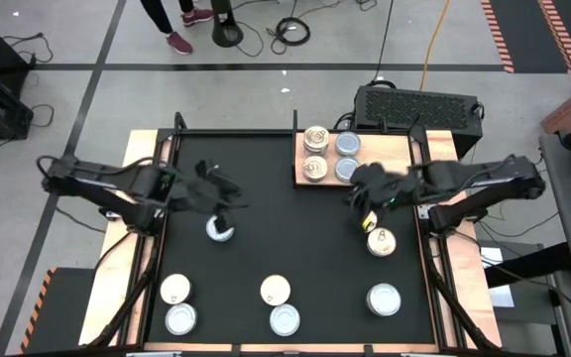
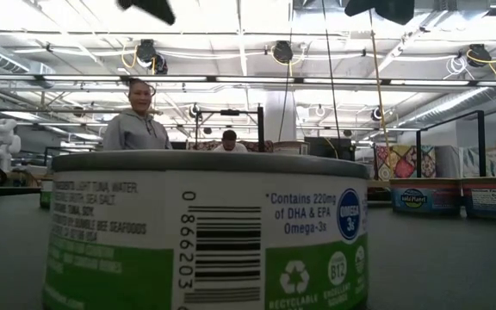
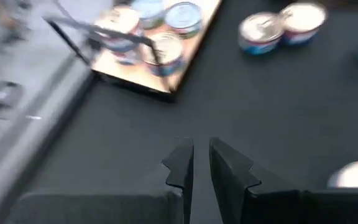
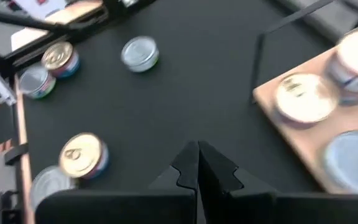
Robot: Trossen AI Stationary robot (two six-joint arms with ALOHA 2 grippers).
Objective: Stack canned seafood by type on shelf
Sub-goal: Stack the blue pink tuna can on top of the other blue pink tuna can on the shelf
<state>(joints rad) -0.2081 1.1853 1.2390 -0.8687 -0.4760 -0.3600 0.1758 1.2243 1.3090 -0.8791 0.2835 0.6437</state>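
The shelf (image 1: 381, 159) is a light wooden board at the table's far right, with several canned seafood tins standing on it, among them a gold-topped one (image 1: 315, 138) and a pale-blue one (image 1: 348, 145). More tins stand loose on the black mat: one (image 1: 220, 230) near my left gripper, a gold-topped one (image 1: 381, 241) near my right gripper, and several along the near edge (image 1: 285, 319). My left gripper (image 1: 228, 202) (image 3: 201, 167) hovers above the mat with only a slim gap between its fingers and nothing in it. My right gripper (image 1: 359, 200) (image 4: 197, 163) hangs shut and empty beside the shelf's near edge.
A black ventilated box (image 1: 419, 107) stands behind the table's far right corner. In the low view one tin (image 2: 205, 232) fills the foreground. People stand in the room beyond. The middle of the black mat (image 1: 285, 218) holds no tins.
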